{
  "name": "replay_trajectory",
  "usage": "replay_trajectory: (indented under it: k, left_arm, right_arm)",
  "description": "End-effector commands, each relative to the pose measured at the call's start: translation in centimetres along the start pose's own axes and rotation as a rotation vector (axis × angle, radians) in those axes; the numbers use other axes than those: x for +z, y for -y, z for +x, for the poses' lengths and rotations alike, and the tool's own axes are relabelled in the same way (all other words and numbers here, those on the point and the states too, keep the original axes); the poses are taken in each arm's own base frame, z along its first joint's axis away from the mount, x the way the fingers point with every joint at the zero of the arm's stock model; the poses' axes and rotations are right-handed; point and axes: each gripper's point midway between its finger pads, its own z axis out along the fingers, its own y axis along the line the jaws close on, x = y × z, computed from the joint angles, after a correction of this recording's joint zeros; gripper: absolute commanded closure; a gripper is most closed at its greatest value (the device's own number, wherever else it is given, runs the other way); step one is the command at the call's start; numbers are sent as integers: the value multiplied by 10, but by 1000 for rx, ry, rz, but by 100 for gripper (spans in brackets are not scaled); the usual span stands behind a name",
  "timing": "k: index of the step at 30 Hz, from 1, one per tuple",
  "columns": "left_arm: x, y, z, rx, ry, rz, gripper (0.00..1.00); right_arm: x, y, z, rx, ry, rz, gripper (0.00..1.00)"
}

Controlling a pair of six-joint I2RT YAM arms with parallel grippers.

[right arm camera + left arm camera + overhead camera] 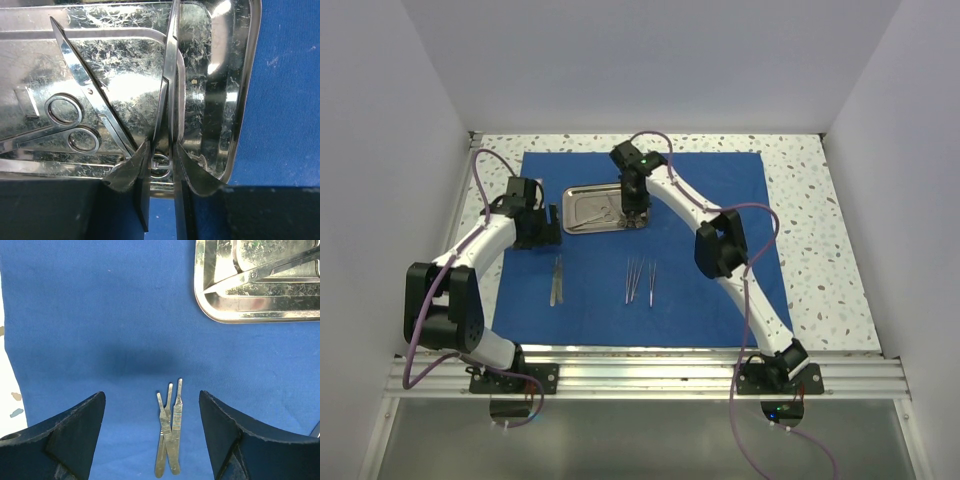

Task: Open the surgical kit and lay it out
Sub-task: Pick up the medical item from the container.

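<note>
Pinching in on a thin ring-handled instrument (172,65), the right tool (160,145) sits low over the right end of the steel tray (585,205). Its fingers press against both sides of the handle end, so it reads as a grip. A pair of scissors (75,100) lies flat in the tray just left of it, blades closed.

The tray is on the blue cloth (720,280), upper centre of the top view. The cloth is spread flat across the speckled bench (810,230).

The left tool (152,397) is wide open and holds nothing. It hovers over the cloth just left of the tray.

Three thin silver handles (167,440) lie together, two of them crossed, on the cloth below it. A second cluster of thin instruments (640,280) lies mid-frame, near the cloth's lower edge.
</note>
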Motion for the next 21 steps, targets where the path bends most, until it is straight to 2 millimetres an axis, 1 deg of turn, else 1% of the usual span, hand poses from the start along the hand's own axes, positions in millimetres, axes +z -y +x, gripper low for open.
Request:
replay_trajectory:
  k: [1, 2, 3, 4, 5, 7, 9, 10, 13, 15, 16, 17, 18, 19, 20, 21]
  left_arm:
    - [-2, 1, -8, -6, 39, 15, 21]
    - [-1, 1, -9, -8, 38, 17, 21]
    - [-1, 1, -8, -8, 35, 16, 21]
    - [-1, 1, -9, -8, 36, 15, 21]
    - [1, 0, -8, -8, 32, 12, 21]
    - [1, 1, -9, -8, 31, 12, 21]
    - [1, 0, -8, -8, 28, 9, 21]
    - [1, 0, -9, -8, 28, 9, 21]
    - [1, 0, -8, -8, 27, 8, 21]
    - [2, -1, -7, -8, 25, 5, 22]
    - [2, -1, -7, -8, 23, 5, 22]
    - [2, 0, -7, -8, 24, 7, 21]
    - [1, 0, -7, -8, 23, 6, 22]
    - [1, -1, -6, -8, 23, 6, 22]
    - [1, -1, -6, -8, 23, 6, 21]
    - [2, -1, -6, -8, 23, 5, 22]
  right_arm:
    - [16, -7, 1, 26, -23, -90, 100]
    - [9, -11, -6, 36, -1, -118, 100]
    - [-1, -19, -24, 47, 56, -162, 100]
    - [-18, -21, -38, 59, 99, -185, 100]
    - [-30, -24, -49, 73, 130, -204, 100]
    - [-51, -29, -64, 89, 168, -249, 100]
    - [-64, -29, -75, 101, 200, -267, 100]
    - [-77, -29, -82, 105, 222, -279, 100]
    - [-90, -26, -88, 108, 248, -287, 100]
    - [-103, -25, -89, 103, 259, -288, 100]
    - [-106, -21, -89, 102, 261, -282, 100]
    - [-118, -20, -92, 90, 277, -283, 100]
    - [-123, -15, -88, 82, 266, -270, 100]
    - [-123, -6, -84, 64, 262, -232, 100]
    - [-141, 1, -82, 57, 273, -223, 100]
    - [-135, 13, -66, 45, 234, -180, 100]
